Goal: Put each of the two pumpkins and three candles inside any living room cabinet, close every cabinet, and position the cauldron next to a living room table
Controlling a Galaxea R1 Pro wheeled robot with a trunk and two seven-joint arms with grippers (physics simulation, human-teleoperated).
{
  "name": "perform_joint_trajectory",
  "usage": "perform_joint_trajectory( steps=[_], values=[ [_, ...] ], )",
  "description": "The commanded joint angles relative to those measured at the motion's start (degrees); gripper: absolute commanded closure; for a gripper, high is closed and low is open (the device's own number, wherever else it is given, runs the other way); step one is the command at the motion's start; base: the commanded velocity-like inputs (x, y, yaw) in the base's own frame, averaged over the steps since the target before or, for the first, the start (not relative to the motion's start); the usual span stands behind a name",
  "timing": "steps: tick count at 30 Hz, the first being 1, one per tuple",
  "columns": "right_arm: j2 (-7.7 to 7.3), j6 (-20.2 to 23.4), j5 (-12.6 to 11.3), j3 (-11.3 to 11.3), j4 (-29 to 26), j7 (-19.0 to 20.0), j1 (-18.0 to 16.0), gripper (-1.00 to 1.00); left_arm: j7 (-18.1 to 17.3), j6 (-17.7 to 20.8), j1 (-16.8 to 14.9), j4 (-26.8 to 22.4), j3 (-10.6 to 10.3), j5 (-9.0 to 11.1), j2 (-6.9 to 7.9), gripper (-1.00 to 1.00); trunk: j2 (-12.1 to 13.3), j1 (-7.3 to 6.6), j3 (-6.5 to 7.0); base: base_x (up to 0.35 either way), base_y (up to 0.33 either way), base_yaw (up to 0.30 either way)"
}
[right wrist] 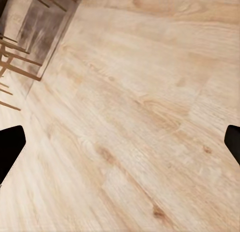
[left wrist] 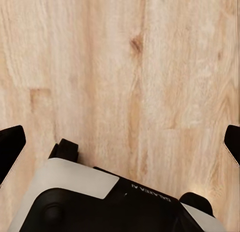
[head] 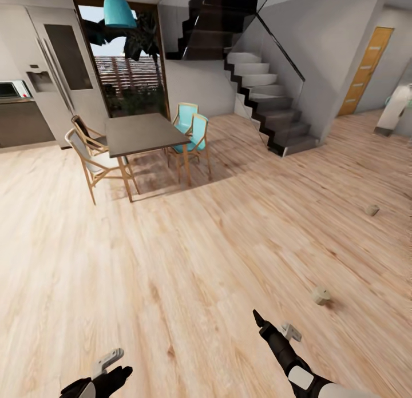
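Note:
Two short tan candles lie on the wooden floor in the head view, one [head: 321, 295] just ahead and to the right of my right gripper [head: 258, 318], the other [head: 372, 210] further off to the right. Both grippers hang low over bare floorboards and hold nothing. In the left wrist view, the left gripper [left wrist: 120, 147] stands open, its black fingertips [left wrist: 11, 147] far apart at the picture's edges. The right gripper [right wrist: 120, 147] is open the same way. My left gripper [head: 117, 378] sits at the lower left of the head view. The pumpkins, the cabinet and the cauldron are out of view.
A grey dining table [head: 143, 132] with wooden and teal chairs [head: 194, 136] stands ahead on the left. Dark stairs [head: 269, 103] rise at the back, with a fridge [head: 57, 60] far left, an orange door [head: 366, 60] and a white object [head: 396, 109] far right. Wide floor lies between.

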Motion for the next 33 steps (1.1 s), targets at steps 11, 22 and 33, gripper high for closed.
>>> perform_joint_trajectory(
  steps=[11, 22, 33],
  values=[
    [0.02, -0.2, -0.5, 0.4, 0.2, 0.3, -0.1, -1.0, -0.3, 0.4, 0.0, -0.1, 0.3, 0.2, -0.11, -1.0, -0.1, 0.05, 0.84, 0.344, 0.109, -0.215],
    [0.02, -0.2, -0.5, 0.4, 0.2, 0.4, -0.1, -1.0, -0.3, 0.4, 0.0, -0.1, 0.3, 0.2, -0.11, -1.0, -0.1, 0.05, 1.75, 0.344, 0.092, -0.231],
    [0.02, -0.2, -0.5, 0.4, 0.2, 0.4, -0.1, -1.0, -0.3, 0.3, 0.0, -0.1, 0.3, 0.2, -0.11, -1.0, -0.1, 0.05, 2.64, 0.344, 0.089, -0.237]
  ],
)
